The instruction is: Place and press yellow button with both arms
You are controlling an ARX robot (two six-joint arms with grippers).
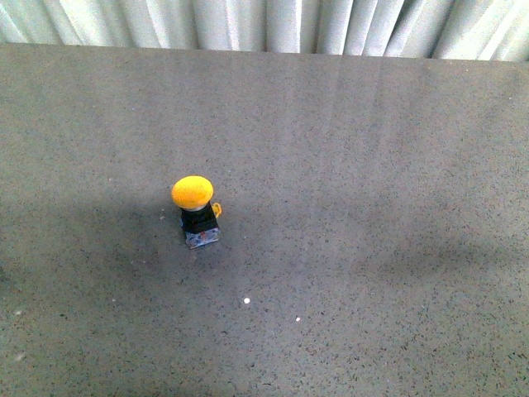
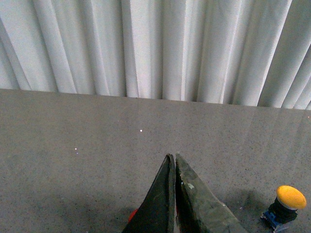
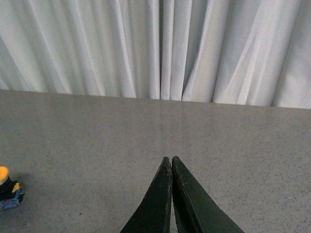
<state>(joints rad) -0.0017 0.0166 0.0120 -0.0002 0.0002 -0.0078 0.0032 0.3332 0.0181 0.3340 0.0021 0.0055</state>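
Note:
The yellow button stands upright on the grey table, left of the middle, with its domed yellow cap, black body, blue base and yellow side tab. Neither arm shows in the front view. In the left wrist view my left gripper is shut and empty above the table; the button stands apart from it, off to one side. In the right wrist view my right gripper is shut and empty; the button shows partly cut off at the picture's edge, well apart from the fingers.
White pleated curtains hang behind the table's far edge. A small red bit shows beside the left gripper's fingers; I cannot tell what it is. Small white specks lie on the table.

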